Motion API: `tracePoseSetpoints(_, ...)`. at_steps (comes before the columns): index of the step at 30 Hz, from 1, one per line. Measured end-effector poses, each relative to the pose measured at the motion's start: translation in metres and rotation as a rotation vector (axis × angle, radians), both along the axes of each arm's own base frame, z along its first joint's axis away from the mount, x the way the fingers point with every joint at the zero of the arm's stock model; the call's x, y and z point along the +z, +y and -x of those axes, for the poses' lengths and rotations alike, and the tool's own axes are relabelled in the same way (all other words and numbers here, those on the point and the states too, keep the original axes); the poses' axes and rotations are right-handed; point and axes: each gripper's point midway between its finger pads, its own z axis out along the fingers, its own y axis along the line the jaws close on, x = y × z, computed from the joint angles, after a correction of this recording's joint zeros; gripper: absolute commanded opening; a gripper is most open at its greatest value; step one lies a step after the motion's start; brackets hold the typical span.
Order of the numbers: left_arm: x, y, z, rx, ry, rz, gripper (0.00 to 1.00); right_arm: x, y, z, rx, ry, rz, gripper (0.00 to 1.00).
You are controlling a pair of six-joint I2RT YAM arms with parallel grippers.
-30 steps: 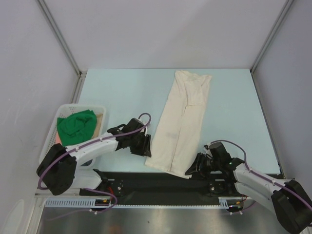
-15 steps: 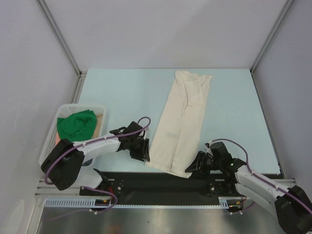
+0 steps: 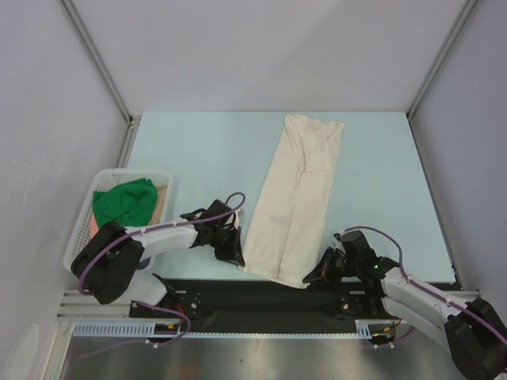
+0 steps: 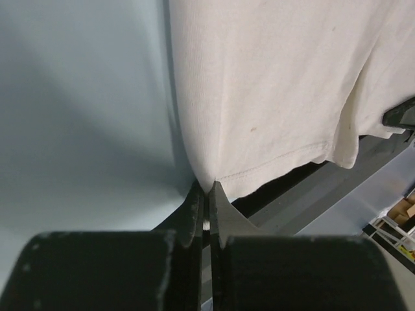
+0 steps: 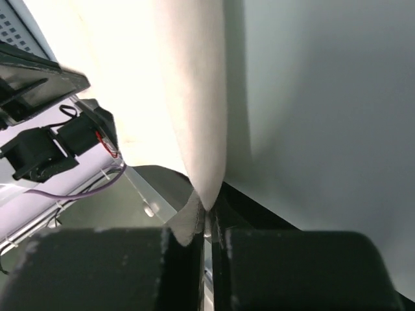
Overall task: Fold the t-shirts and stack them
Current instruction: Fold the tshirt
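Note:
A cream t-shirt (image 3: 295, 190), folded into a long strip, lies on the pale blue table from the back middle to the near edge. My left gripper (image 3: 237, 260) is shut on its near left hem corner (image 4: 209, 183). At the near right corner (image 5: 207, 197), my right gripper (image 3: 315, 277) is shut on the cloth as well. The hem (image 4: 292, 159) hangs slightly over the black front strip. A green t-shirt (image 3: 123, 203) sits bunched in the white basket (image 3: 85, 223) at the left, with a bit of pink cloth under it.
A black rail (image 3: 261, 294) runs along the table's near edge under both arms. Grey walls with metal posts (image 3: 99, 62) close in the left, back and right sides.
Both grippers have closed on the cream shirt's near corners; a second ago they stood open beside them. The left gripper slid slightly toward the near edge.

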Motion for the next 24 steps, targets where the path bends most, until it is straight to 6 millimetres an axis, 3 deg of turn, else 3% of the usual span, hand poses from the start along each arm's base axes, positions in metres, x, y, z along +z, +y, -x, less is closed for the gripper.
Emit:
tracePoseSetpoints(3, 0.005, 0.001, -0.003, 0.007, 0.001, -0.024, 0.00, 0.003, -0.001, -0.006, -0.021, -0.016, -0.002, 0.00)
tracePoseSetpoints(6, 0.028, -0.009, -0.022, 0.018, -0.035, -0.024, 0.00, 0.010, -0.012, -0.026, -0.099, -0.022, 0.025, 0.00)
tracePoseSetpoints(10, 0.073, -0.043, -0.077, 0.050, -0.144, 0.043, 0.00, 0.037, -0.030, -0.076, -0.201, -0.054, 0.044, 0.00)
tracePoseSetpoints(13, 0.092, -0.061, -0.124, 0.089, -0.190, 0.072, 0.00, 0.052, -0.042, -0.119, -0.218, -0.058, 0.066, 0.00)
tracePoseSetpoints(19, 0.085, -0.082, -0.218, 0.169, -0.189, 0.077, 0.00, 0.052, -0.055, -0.199, -0.165, -0.047, 0.117, 0.00)
tracePoseSetpoints(24, 0.073, -0.088, -0.271, 0.210, -0.178, 0.090, 0.00, 0.061, -0.065, -0.259, -0.149, -0.093, 0.136, 0.00)
